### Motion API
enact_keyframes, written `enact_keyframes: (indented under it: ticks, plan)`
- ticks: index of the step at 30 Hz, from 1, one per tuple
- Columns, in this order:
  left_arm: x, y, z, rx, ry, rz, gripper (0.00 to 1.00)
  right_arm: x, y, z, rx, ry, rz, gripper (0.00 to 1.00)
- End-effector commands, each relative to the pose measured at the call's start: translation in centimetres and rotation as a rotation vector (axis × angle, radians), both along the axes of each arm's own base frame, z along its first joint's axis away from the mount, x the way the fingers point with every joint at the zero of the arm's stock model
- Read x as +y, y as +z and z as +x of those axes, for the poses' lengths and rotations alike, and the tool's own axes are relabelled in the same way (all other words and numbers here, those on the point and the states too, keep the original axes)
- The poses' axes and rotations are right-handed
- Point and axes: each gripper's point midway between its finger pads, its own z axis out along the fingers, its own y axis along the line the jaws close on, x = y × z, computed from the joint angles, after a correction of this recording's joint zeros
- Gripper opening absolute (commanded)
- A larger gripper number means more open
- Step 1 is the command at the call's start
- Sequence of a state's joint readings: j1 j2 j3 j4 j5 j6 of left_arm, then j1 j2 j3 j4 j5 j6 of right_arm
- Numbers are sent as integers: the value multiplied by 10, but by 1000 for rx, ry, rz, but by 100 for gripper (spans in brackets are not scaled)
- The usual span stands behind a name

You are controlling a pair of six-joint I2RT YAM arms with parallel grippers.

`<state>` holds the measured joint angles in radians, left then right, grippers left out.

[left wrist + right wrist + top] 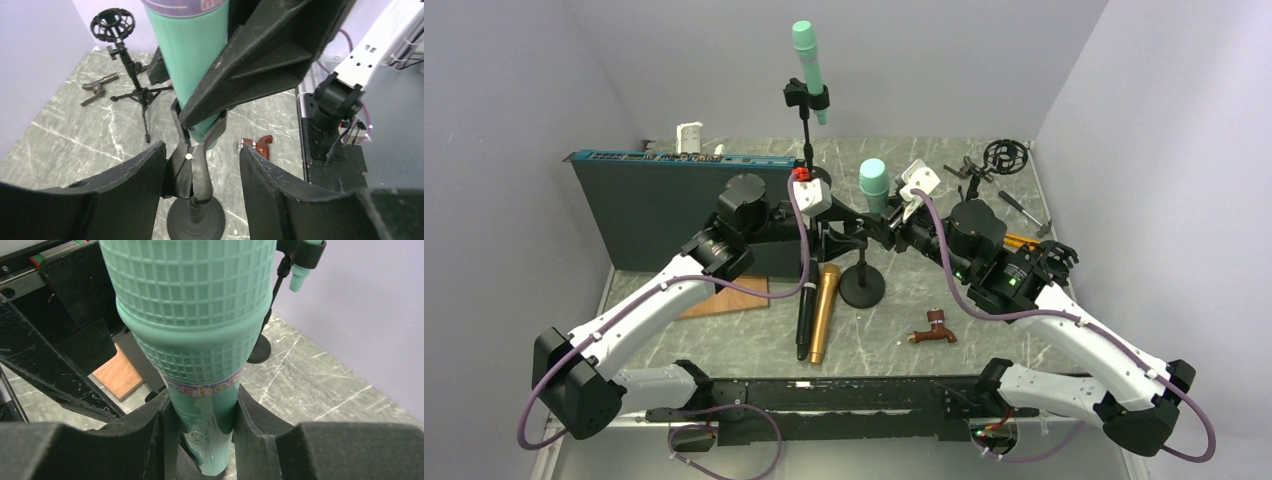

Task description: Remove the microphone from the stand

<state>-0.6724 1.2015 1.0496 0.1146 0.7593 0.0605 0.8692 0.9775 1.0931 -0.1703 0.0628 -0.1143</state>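
Left tool point(202, 151) was spread open around the stand point(862, 288), one finger on each side of the clip's neck with a gap both ways, gripping nothing. The microphone point(192, 315) sat head up in that stand's clip, about the middle of the marbled table point(884, 345), between the two arms. It was mint green all over: fat grille head with a square mesh pattern, a thicker ring round the grille, then a smooth handle. Right under the grille ran a purple band point(202, 385) with orange lettering. I could only make out roughly "orphon", the rest wrapped out of sight. There was an embossed mark lower on the handle too, unreadable. Right tool point(202, 405) was pinching the handle just below that band, both fingers pressed against it
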Motion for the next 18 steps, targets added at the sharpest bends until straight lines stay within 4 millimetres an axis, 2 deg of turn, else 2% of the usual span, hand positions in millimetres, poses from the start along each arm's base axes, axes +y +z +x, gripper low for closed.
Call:
enact_keyframes:
  ticks: [1,6,11,18]
  plan:
    - [6,2,13,-25,94,9,61,4,5,-13,12,61,31,0]
    - [5,0,16,-17,94,23,59,4,5,-13,10,60,32,0]
    - [15,8,21,-39,121,-9,59,8,1,-16,20,87,25,0]
    - [-1,-4,8,9,-37,14,56,11,2,-15,20,100,26,0]
